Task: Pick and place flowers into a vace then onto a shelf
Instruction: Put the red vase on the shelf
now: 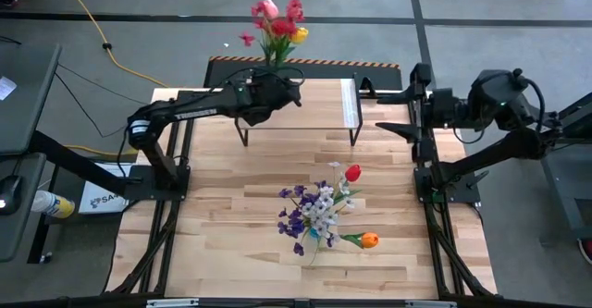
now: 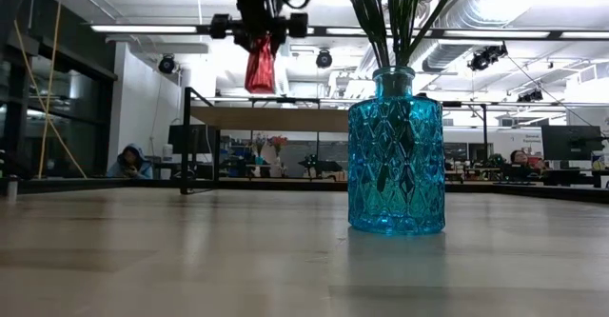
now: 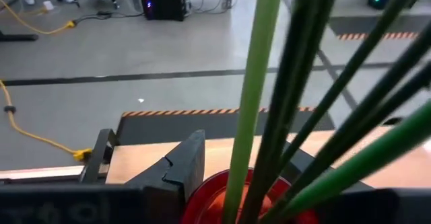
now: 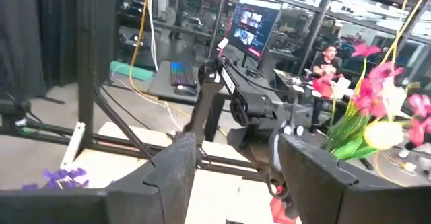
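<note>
Tool of the left arm [image 1: 280, 88] grips a small red vase [image 2: 259, 69] of flowers [image 1: 277, 21] above the far side of the table [image 1: 231, 243], over the shelf [image 1: 324, 106]. The vase hangs about upright, so it should be lowered squarely before release. The blue vase [image 2: 395, 155] stands mid-table. The right tool [image 1: 381, 112] waits, jaws apart, beside the shelf.
</note>
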`<state>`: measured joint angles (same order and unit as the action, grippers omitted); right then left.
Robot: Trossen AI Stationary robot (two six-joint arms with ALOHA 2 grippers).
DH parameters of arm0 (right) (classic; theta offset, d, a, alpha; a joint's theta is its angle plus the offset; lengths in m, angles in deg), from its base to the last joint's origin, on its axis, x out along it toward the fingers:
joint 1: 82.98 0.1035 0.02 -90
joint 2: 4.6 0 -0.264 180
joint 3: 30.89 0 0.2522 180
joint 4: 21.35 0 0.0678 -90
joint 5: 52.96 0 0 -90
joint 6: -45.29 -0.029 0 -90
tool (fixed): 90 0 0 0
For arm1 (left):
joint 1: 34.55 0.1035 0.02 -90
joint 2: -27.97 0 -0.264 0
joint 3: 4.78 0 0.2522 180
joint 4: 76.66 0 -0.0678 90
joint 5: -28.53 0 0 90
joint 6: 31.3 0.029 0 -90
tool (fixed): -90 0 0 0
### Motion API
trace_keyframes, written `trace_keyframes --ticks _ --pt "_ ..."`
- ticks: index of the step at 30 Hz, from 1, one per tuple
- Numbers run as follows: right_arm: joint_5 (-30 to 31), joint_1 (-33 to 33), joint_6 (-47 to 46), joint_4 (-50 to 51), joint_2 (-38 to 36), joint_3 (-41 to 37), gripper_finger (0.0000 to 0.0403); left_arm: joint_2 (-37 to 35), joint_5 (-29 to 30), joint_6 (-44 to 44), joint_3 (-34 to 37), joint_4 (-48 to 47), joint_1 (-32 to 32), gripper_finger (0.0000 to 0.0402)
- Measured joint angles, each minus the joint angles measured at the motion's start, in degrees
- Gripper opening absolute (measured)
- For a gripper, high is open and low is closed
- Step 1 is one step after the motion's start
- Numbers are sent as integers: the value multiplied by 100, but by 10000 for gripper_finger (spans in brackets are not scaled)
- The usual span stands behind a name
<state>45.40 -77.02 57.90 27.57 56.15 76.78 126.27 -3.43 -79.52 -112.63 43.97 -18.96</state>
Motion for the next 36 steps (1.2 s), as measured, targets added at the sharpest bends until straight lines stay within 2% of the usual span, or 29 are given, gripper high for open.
trace_keyframes --ticks 11,15,19,25,36 --pt "288 0 199 166 0 0 200 172 111 -368 214 -450 69 172" --pt "288 0 200 207 2 0 200 172 -71 -651 509 -404 132 173" --pt "288 0 198 217 2 0 201 146 101 -914 798 -185 136 177" --pt "288 0 196 218 2 0 197 144 105 -879 833 -130 129 175" --pt "288 0 250 233 2 0 195 180 -67 -857 866 -305 129 253"
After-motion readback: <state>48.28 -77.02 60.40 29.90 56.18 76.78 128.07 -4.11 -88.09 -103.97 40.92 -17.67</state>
